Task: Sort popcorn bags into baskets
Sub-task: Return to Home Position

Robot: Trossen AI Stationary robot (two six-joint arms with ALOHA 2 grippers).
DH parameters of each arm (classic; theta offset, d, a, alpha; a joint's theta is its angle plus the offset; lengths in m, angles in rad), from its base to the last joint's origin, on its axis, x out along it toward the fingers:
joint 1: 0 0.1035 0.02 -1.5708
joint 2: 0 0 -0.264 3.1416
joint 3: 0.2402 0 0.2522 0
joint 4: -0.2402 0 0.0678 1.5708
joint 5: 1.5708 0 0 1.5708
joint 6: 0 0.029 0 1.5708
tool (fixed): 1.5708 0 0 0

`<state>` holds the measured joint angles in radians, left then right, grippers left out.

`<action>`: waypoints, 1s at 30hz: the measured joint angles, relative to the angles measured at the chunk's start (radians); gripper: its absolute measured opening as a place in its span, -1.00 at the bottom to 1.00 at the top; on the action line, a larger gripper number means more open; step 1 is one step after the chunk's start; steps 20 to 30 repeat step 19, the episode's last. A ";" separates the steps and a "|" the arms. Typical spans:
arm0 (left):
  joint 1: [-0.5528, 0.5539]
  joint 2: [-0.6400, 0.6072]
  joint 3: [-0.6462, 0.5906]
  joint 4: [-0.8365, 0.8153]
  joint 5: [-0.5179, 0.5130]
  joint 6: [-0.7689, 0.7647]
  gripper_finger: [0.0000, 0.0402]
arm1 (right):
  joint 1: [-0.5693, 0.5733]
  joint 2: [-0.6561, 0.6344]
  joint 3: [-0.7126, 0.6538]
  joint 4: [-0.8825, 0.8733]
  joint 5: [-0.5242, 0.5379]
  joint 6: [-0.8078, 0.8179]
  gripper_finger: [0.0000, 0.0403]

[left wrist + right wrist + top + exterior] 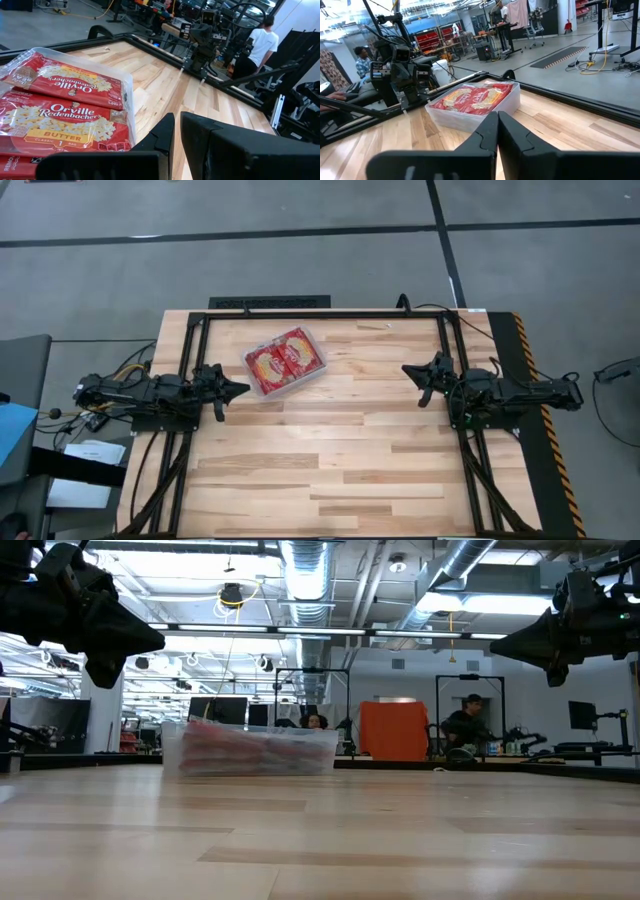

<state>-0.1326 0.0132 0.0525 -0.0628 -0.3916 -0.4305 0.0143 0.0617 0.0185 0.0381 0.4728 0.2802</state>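
The popcorn bags (284, 361) are red packets with a yellow popcorn picture facing up. They lie flat, side by side and stacked, inside the transparent tray (322, 370) on the far left part of the table. In the left wrist view the bags (60, 110) fill the tray (129, 100); the right wrist view shows the bags (472, 97) and the tray (470, 120) farther off. My left gripper (240, 389) hovers shut just near-left of the tray. My right gripper (408, 369) hovers shut to the tray's right, well apart from it. Both are raised above the table (160, 640) (495, 643).
The wooden table (330, 450) has a black frame along its far and side edges. The two arm bases sit at the left and right edges. Bare wood stretches across the middle and near half. People are in the room beyond the table.
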 joint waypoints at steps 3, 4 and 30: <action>0.000 0.000 0.000 0.000 0.000 0.000 -0.90 | 0.000 0.000 0.000 0.000 0.000 0.000 -0.85; 0.000 0.000 0.000 0.000 0.000 0.000 -0.90 | 0.000 0.000 0.000 0.000 0.000 0.000 -0.86; 0.000 0.000 0.000 0.000 0.000 0.000 -0.90 | 0.000 0.000 0.000 0.000 0.000 0.000 -0.80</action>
